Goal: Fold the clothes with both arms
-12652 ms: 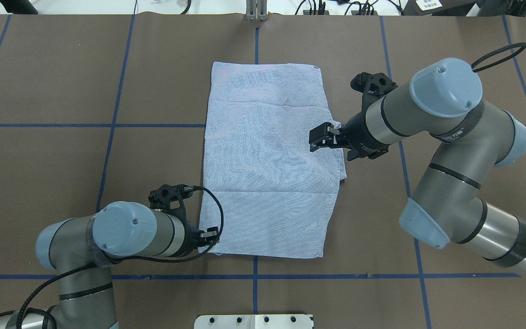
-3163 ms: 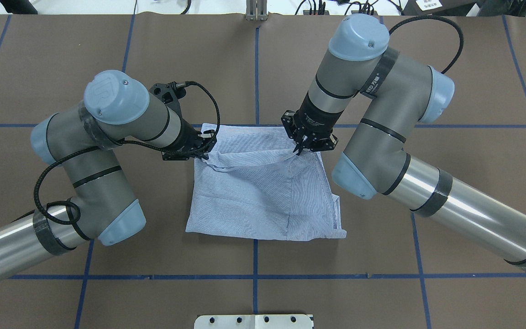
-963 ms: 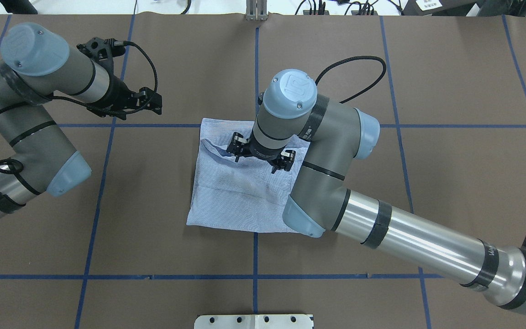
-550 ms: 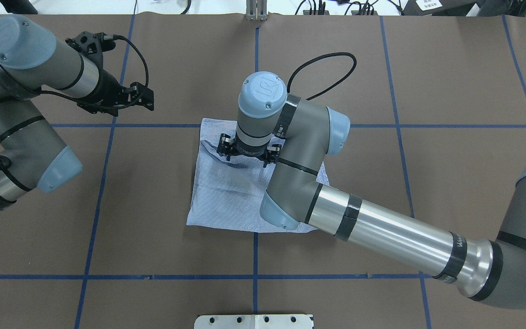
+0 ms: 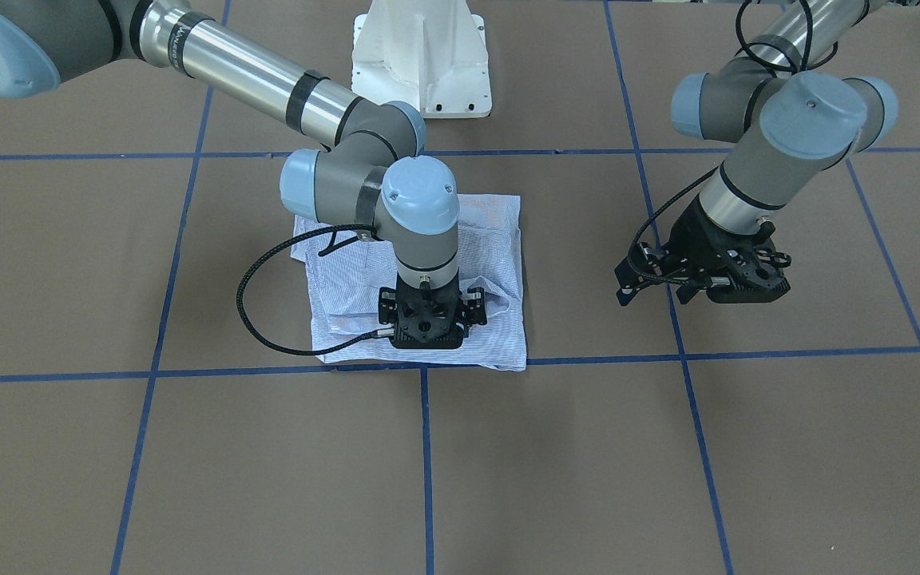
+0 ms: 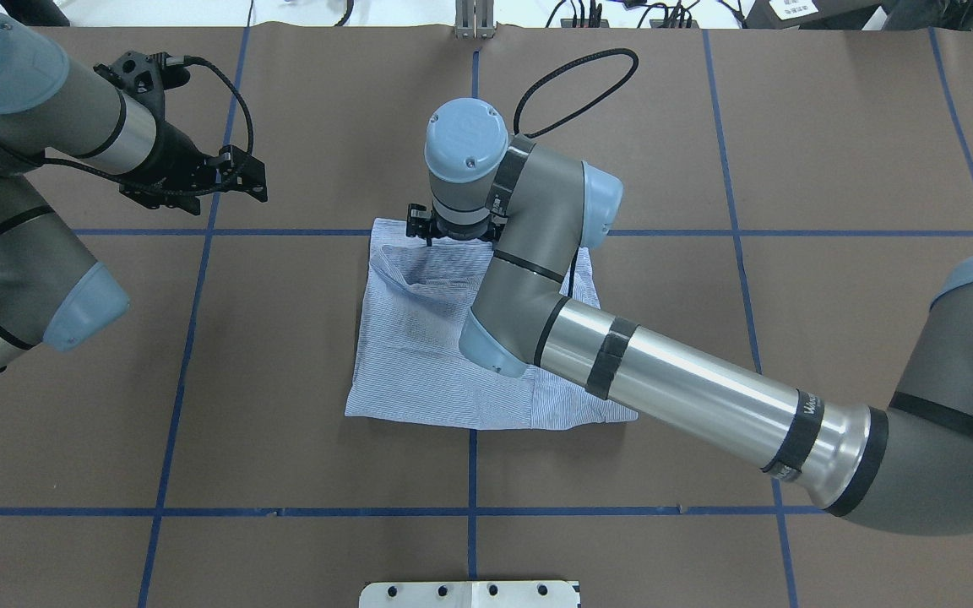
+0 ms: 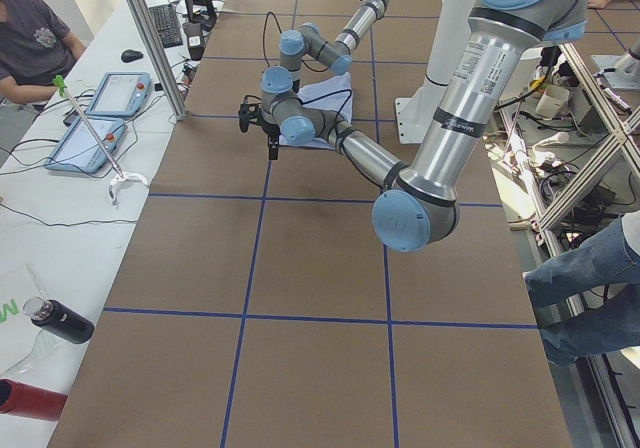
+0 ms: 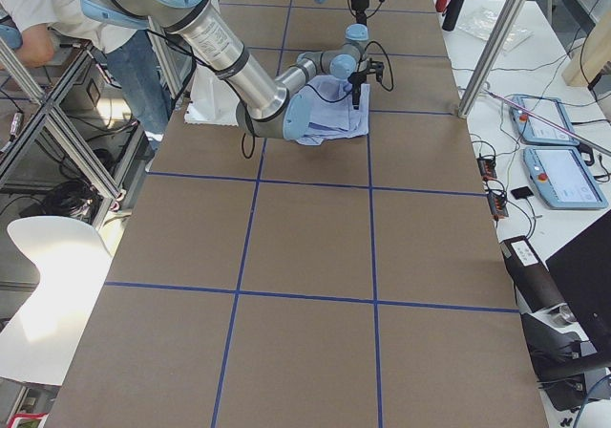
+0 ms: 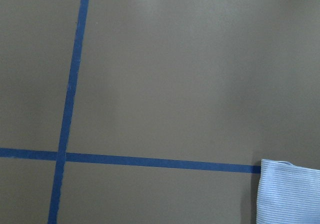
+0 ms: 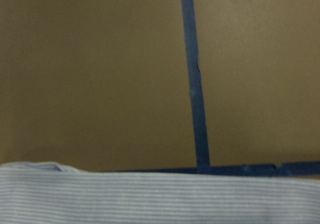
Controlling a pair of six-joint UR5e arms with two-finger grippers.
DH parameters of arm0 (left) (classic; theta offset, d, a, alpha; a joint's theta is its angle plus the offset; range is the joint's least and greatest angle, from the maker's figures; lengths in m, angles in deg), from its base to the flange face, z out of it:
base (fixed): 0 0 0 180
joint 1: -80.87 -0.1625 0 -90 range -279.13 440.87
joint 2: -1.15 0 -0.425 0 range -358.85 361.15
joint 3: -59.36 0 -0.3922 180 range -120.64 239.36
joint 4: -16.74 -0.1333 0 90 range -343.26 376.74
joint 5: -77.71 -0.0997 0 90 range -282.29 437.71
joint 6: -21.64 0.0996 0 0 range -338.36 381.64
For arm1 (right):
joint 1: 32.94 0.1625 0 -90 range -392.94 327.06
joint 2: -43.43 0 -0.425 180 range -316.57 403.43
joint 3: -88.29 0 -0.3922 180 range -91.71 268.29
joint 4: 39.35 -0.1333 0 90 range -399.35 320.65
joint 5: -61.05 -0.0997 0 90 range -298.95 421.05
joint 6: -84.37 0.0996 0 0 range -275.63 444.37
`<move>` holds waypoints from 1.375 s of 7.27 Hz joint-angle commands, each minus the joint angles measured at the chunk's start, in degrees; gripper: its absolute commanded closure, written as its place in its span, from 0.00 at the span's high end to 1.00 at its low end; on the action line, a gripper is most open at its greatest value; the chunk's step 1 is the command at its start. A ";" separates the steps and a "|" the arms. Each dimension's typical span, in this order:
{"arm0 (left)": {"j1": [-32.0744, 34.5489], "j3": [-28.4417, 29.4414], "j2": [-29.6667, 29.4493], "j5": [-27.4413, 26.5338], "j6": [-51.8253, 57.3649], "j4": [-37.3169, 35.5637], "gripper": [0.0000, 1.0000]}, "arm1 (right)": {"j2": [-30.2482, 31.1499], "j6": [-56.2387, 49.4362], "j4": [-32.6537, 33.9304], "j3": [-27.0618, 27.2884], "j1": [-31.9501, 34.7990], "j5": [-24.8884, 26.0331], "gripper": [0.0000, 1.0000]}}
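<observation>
Right gripper [image 5: 426,326] is planted straight down on the striped shirt's [image 5: 500,239] lower edge mid-frame, can't tell its jaws, while left gripper [image 5: 626,286] hangs spread open at right.

We see a brown table [image 6: 790,127] marked off by a grid of blue tape [image 6: 284,512]. A folded striped shirt [image 6: 419,363] lies on it, its far edge along one tape line. The white pedestal base [image 5: 420,72] stands on the robot's side.

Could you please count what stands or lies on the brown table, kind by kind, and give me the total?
Striped shirt: 1
Robot arms: 2, the left arm and the right arm
White pedestal base: 1
Total: 4
</observation>
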 commanded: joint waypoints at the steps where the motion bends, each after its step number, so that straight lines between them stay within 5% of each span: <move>1: 0.28 -1.09 0.04 -0.05 0.02 -1.36 0.99 | -2.72 -0.75 -2.75 -2.32 1.92 1.65 1.00; 3: 1.50 -1.09 0.65 0.12 1.24 -0.83 0.99 | -2.38 -4.96 3.10 0.56 6.12 -0.87 1.00; 6: 15.16 -2.06 8.09 4.76 28.57 -1.53 0.99 | 5.75 -23.09 14.90 10.84 21.55 -16.40 1.00; 8: 27.47 0.29 14.60 7.24 48.71 -2.06 0.99 | 19.51 -43.18 17.38 19.60 33.07 -23.29 1.00; 10: 34.53 5.30 18.13 7.33 60.12 -3.19 1.00 | 35.33 -59.38 17.29 27.17 42.31 -23.75 1.00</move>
